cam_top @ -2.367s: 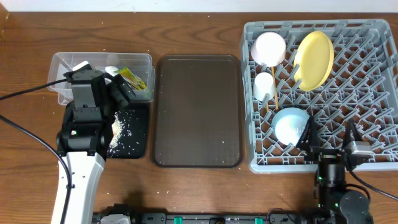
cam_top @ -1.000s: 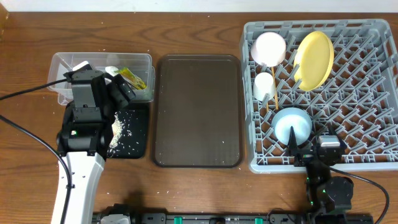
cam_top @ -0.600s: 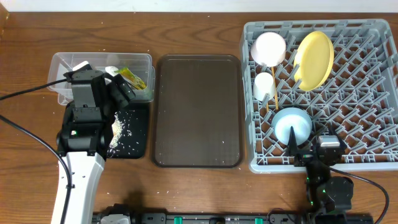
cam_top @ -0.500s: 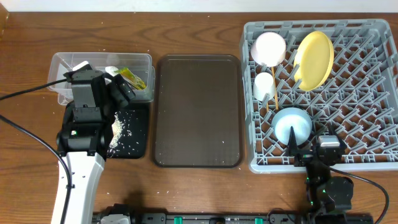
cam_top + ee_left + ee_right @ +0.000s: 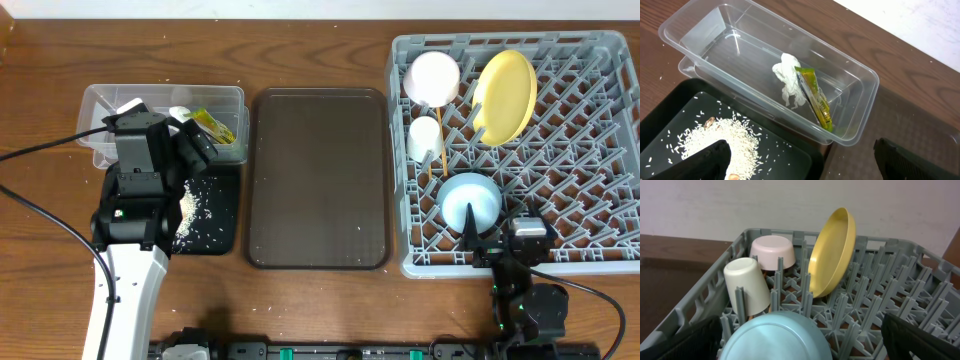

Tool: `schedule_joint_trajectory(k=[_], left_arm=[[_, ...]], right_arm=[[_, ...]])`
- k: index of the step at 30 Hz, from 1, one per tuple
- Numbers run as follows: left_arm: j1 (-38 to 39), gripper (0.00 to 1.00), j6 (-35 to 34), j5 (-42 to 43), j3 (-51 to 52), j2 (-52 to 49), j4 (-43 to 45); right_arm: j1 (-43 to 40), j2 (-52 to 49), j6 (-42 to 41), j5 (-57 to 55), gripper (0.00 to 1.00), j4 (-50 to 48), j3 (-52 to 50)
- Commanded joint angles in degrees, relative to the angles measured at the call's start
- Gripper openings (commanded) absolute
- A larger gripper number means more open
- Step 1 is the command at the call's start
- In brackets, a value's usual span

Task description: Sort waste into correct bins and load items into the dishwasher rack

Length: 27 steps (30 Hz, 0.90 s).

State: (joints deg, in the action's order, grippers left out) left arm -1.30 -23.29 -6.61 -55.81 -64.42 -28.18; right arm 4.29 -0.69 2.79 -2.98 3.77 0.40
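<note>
The grey dishwasher rack (image 5: 600,200) holds a white bowl (image 5: 432,77), a small white cup (image 5: 425,138), a yellow plate (image 5: 505,95) on edge, a light blue dish (image 5: 470,200) and chopsticks (image 5: 437,165) beside the cup. My right gripper (image 5: 500,235) is open at the rack's front edge. The blue dish (image 5: 775,340) lies just ahead of its jaws (image 5: 800,350). My left gripper (image 5: 195,150) is open and empty (image 5: 802,167). It hovers over the black tray (image 5: 790,155) with rice crumbs (image 5: 720,137). The clear tub (image 5: 715,30) holds the tissue (image 5: 789,82) and snack wrapper (image 5: 815,97).
A large dark brown serving tray (image 5: 318,180) lies between the bins and the rack. A few stray rice grains lie on it and on the wooden table (image 5: 40,230). The left arm's cable runs across the table at the left.
My right gripper has come down and turned at the rack's front edge, just behind the blue dish, then stayed still. The left arm has not moved.
</note>
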Motion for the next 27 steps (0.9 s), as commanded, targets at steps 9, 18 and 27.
schedule_joint_trajectory(k=[9, 18, 27], left_arm=[[-0.2, 0.94, 0.7, -0.5, 4.3, 13.5, -1.7], [-0.2, 0.94, 0.7, -0.5, 13.5, 38.0, -9.1], [-0.2, 0.94, -4.5, 0.1, 29.1, 59.1, -8.1]], right_arm=[[-0.6, 0.4, 0.7, 0.3, 0.99, 0.3, -0.1], [-0.6, 0.4, 0.7, 0.3, 0.99, 0.3, -0.1], [-0.6, 0.4, 0.7, 0.3, 0.99, 0.3, -0.1]])
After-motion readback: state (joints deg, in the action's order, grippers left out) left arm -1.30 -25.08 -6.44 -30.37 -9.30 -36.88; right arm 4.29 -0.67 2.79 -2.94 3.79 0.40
